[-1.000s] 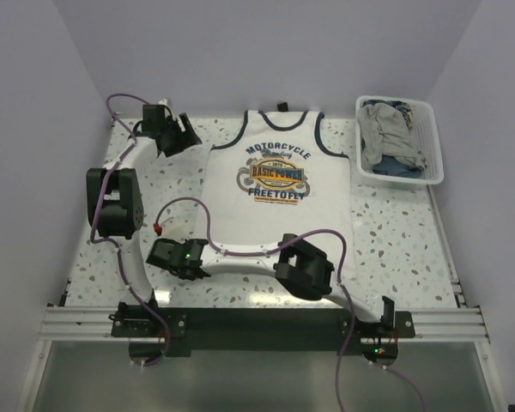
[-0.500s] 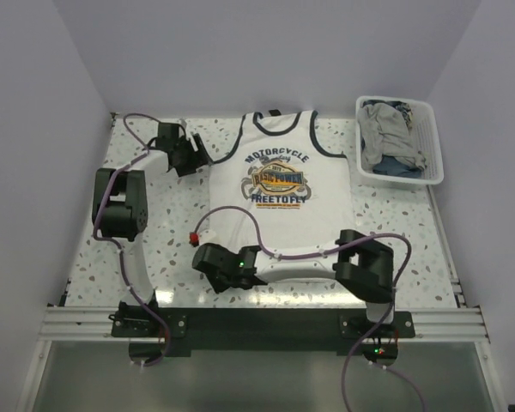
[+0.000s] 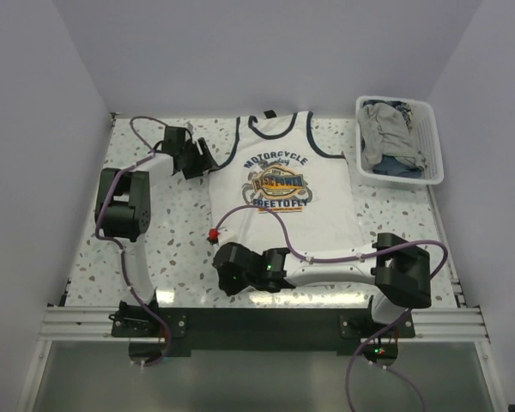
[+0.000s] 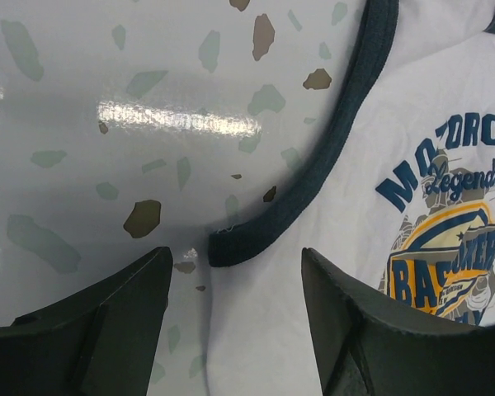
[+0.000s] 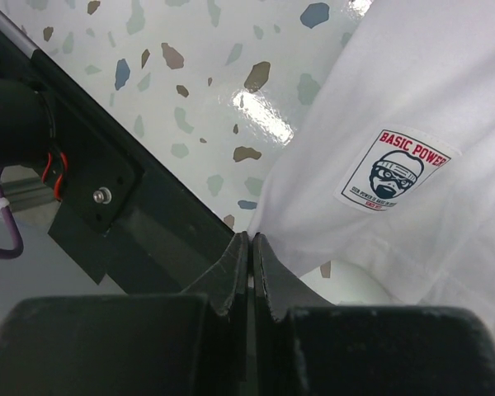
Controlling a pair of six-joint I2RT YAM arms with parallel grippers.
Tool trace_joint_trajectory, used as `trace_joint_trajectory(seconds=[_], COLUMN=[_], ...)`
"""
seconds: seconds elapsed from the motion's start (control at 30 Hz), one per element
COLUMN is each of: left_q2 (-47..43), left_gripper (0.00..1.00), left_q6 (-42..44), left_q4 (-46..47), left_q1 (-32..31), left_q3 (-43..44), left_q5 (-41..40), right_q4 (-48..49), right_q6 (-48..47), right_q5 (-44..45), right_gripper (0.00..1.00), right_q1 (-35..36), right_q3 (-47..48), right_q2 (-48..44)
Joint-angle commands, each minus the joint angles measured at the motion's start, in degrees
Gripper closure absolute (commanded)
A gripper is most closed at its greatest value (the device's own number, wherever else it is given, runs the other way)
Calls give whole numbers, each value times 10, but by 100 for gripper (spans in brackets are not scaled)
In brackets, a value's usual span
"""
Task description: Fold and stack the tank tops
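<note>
White top (image 3: 283,184): spread flat, print up, mid-table (image 3: 172,240), neck toward the far edge.
Grey top (image 3: 384,133): crumpled in the basket (image 3: 435,154) at the far right corner, well apart from the white top.
Left gripper (image 3: 197,159): beside the white top's left armhole; fingers (image 4: 107,322) spread wide.
Left wrist view: the gripper (image 4: 235,289) straddles the lower end of the navy armhole trim (image 4: 313,181), one finger over bare table and the other over white cloth; it is not clear whether they touch.
Right gripper (image 3: 230,275): near edge of the table, at the white top's near-left hem corner.
Right wrist view: the fingers (image 5: 231,272) are pressed together, with the hem corner (image 5: 268,235) at their tips; cloth between them cannot be made out.
Patch (image 5: 396,169): small "BASIC POWER" label on the hem, just beside the right gripper (image 5: 249,247).
</note>
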Motion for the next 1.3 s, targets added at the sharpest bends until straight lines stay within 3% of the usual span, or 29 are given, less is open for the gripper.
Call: trace_joint_trajectory(seconds=[0.0, 0.67, 0.97, 1.27], left_q2=[-3, 13, 13, -16], left_gripper=[31, 57, 99, 100], left_q6=[10, 31, 30, 21], left_q4=[-29, -45, -19, -50], left_q1=[-7, -28, -27, 34], left_q3=[11, 0, 34, 92], left_q5=[-26, -67, -87, -131], right_q4=[8, -4, -34, -19], right_q6=[20, 28, 24, 18], right_q5=[6, 5, -23, -122], right_gripper=[100, 100, 100, 100], right_q1=[-3, -16, -16, -8], right_q3=[-3, 9, 62, 194], right_q2=[-28, -28, 5, 124])
